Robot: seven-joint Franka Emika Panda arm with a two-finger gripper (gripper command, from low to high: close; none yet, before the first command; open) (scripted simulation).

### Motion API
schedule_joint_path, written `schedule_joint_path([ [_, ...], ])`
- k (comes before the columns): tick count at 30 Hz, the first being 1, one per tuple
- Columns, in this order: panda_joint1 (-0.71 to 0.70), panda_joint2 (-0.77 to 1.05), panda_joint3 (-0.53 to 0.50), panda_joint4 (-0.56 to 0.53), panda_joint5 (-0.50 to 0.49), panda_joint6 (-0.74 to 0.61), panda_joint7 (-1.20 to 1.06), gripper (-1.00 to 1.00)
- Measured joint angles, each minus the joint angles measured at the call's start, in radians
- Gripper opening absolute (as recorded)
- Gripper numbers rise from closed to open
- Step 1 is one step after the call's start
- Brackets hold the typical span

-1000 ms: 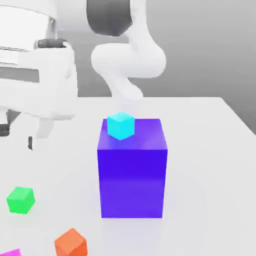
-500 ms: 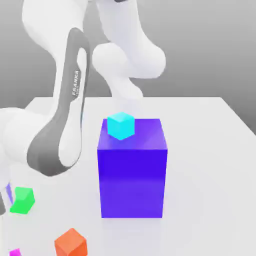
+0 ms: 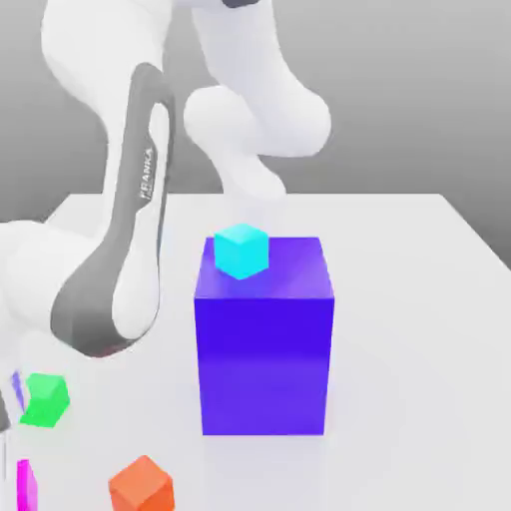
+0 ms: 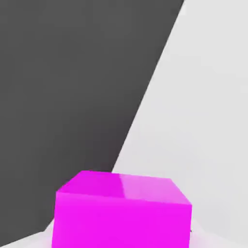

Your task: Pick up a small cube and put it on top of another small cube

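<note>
Presently, pincer — closed, judged clamped on the magenta cube (image 4: 122, 210), which sat close under the hand camera, low at the bench (image 3: 419, 299) edge. Lift begun, placement outstanding. Green cube (image 3: 46, 400) — bare-topped, near the magenta one. Orange cube (image 3: 142, 485), cyan cube (image 3: 242, 250) atop blue block (image 3: 263, 349) — untouched.
</note>
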Motion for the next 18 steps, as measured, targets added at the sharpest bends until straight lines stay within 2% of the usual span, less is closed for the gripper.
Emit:
schedule_joint_path([
  [10, -0.03, -0.311, -0.176, -0.361, -0.035, 0.051, 0.385, -1.0],
  [15, -0.068, -0.216, -0.147, -0.4, 0.062, 0.179, 0.364, -1.0],
  [16, -0.081, -0.183, -0.129, -0.398, 0.089, 0.209, 0.345, 1.0],
  [18, -0.081, -0.183, -0.129, -0.398, 0.089, 0.209, 0.345, 1.0],
])
